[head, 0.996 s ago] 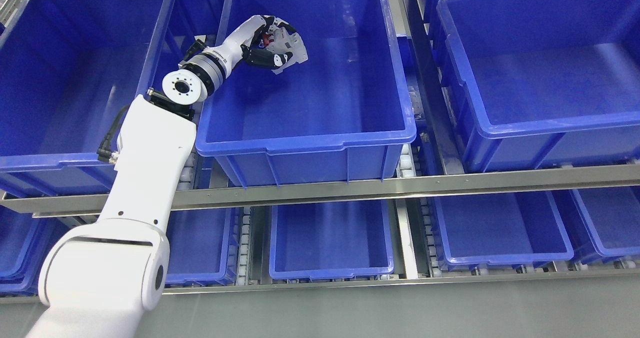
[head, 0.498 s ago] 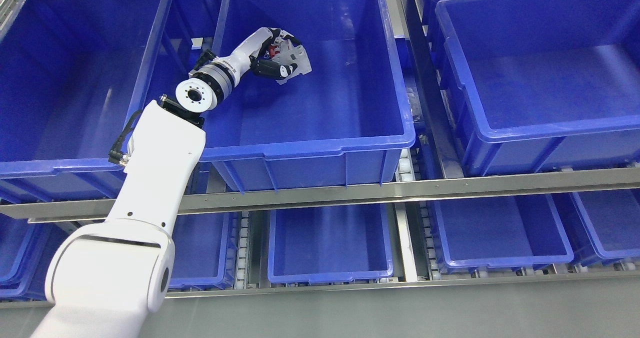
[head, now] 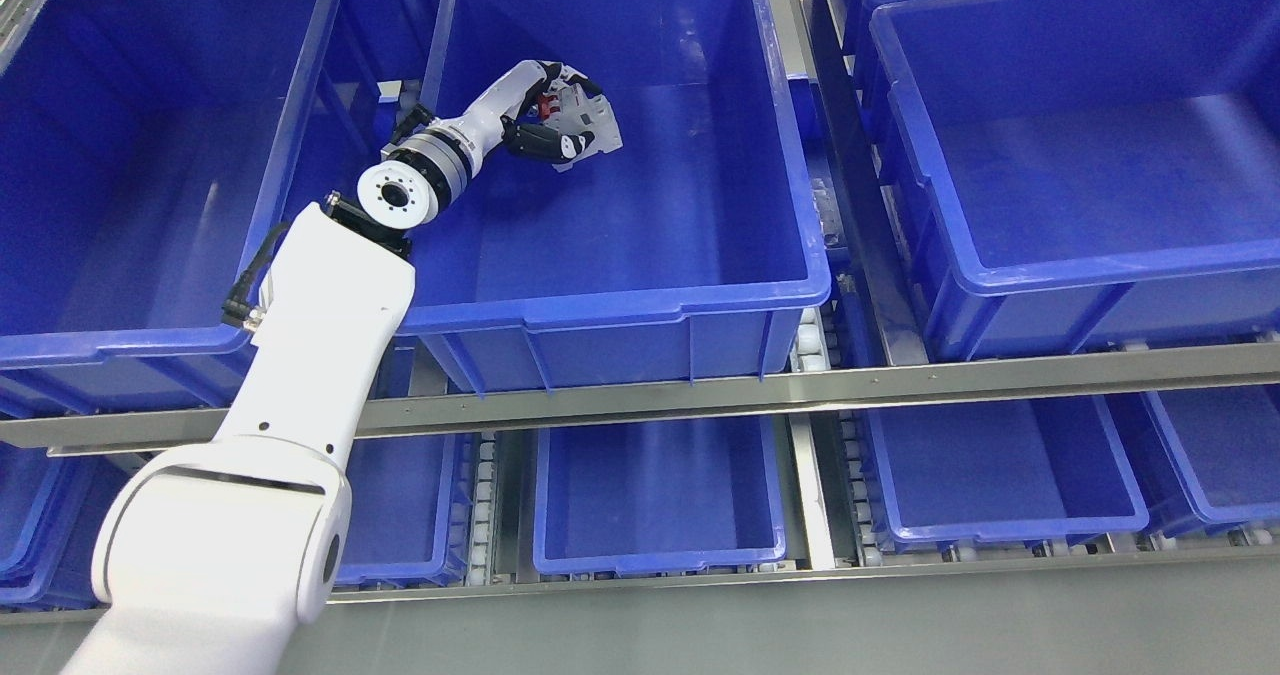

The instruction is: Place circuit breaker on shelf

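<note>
White circuit breaker [head: 588,120] in left hand [head: 545,120]

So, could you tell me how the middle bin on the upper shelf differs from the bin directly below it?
The upper middle bin has the left hand reaching into it, shut on the circuit breaker; the lower middle bin has nothing visible inside. The upper one shows fully, while the lower one is partly hidden under the shelf rail. Both are blue, open-topped plastic bins.

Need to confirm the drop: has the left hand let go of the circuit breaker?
No, the left hand has its fingers curled around the circuit breaker.
</note>
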Controlling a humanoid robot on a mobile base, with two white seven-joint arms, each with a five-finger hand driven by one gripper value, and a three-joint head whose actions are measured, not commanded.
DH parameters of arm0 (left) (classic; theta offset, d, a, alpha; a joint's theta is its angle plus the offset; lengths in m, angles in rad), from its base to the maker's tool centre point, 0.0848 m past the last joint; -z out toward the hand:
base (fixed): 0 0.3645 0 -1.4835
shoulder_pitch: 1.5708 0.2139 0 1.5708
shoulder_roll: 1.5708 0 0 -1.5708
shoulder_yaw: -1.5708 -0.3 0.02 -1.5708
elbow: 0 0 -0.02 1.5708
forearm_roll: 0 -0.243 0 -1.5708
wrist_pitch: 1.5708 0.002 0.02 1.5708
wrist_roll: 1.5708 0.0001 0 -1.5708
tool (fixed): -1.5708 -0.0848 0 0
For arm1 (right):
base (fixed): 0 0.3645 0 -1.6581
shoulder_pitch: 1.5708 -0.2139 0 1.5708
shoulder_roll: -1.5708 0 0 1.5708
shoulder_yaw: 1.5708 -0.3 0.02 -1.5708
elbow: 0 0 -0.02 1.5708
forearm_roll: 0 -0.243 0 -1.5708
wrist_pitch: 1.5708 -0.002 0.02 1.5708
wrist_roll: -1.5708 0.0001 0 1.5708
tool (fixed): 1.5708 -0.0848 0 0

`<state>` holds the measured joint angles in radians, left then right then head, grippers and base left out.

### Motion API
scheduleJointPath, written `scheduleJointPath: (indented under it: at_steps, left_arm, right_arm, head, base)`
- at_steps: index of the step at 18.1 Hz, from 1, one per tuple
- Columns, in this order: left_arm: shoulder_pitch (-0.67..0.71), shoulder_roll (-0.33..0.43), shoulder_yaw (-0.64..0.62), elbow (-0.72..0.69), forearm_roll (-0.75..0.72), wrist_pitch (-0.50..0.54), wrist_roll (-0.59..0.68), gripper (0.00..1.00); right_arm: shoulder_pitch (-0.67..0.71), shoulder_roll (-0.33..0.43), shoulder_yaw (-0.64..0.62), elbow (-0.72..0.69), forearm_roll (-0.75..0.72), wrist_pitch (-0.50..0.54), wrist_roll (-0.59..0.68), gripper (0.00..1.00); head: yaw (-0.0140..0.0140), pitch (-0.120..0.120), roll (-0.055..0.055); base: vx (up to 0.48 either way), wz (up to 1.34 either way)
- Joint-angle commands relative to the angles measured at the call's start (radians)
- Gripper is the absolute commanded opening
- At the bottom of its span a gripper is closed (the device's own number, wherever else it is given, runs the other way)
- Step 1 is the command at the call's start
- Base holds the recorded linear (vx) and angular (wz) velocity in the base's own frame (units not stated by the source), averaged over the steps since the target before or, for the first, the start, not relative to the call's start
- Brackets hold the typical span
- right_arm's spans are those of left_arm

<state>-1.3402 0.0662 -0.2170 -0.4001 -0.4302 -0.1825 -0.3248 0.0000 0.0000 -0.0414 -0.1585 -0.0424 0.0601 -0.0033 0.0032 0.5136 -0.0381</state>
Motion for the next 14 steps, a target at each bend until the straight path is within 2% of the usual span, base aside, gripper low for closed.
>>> scheduleJointPath:
  at_steps: [1,4,6,7,8,9,11,14]
  left_arm:
    - [-0.002,-0.002,0.024,-0.005,0.004,-0.002,0.012,0.68]
    - [0.0,-0.003,0.172,-0.11,0.004,0.002,0.016,0.73]
    - [0.0,-0.022,0.33,-0.182,0.01,0.0,0.056,0.85]
    - [0.001,-0.038,0.408,-0.21,0.014,-0.003,0.114,0.94]
    - [0.001,-0.049,0.498,-0.239,0.04,-0.011,0.192,0.99]
    - [0.001,-0.049,0.557,-0.273,0.079,-0.021,0.254,0.99]
    - [0.01,-0.049,0.593,-0.383,0.128,-0.003,0.299,0.99]
    - [0.077,-0.049,0.608,-0.627,0.133,0.176,0.299,0.99]
  right_arm:
    - [0.017,-0.017,0.0,0.001,0.001,-0.013,0.0,1.0]
    - [0.017,-0.017,0.0,0.001,0.001,-0.013,0.0,1.0]
    - [0.017,-0.017,0.0,0.001,0.001,-0.013,0.0,1.0]
    - [0.017,-0.017,0.0,-0.001,0.001,-0.013,0.0,1.0]
    - [0.017,-0.017,0.0,-0.001,0.001,-0.013,0.0,1.0]
    - [0.017,-0.017,0.0,-0.001,0.001,-0.013,0.0,1.0]
    - [0.017,-0.017,0.0,0.001,0.001,-0.013,0.0,1.0]
    - [0.017,-0.017,0.0,0.001,0.001,-0.013,0.0,1.0]
  head:
    - [0.0,0.0,0.0]
    - [0.0,0.0,0.0]
    - [0.0,0.0,0.0]
    - [0.0,0.0,0.0]
    - [0.0,0.0,0.0]
    - [0.0,0.0,0.0]
    - [0.0,0.0,0.0]
    - [0.0,0.0,0.0]
  base:
    - [0.018,0.0]
    - [0.02,0.0]
    - [0.018,0.0]
    - [0.017,0.0]
    - [0.026,0.0]
    - [0.026,0.0]
    - [0.019,0.0]
    - [0.014,0.0]
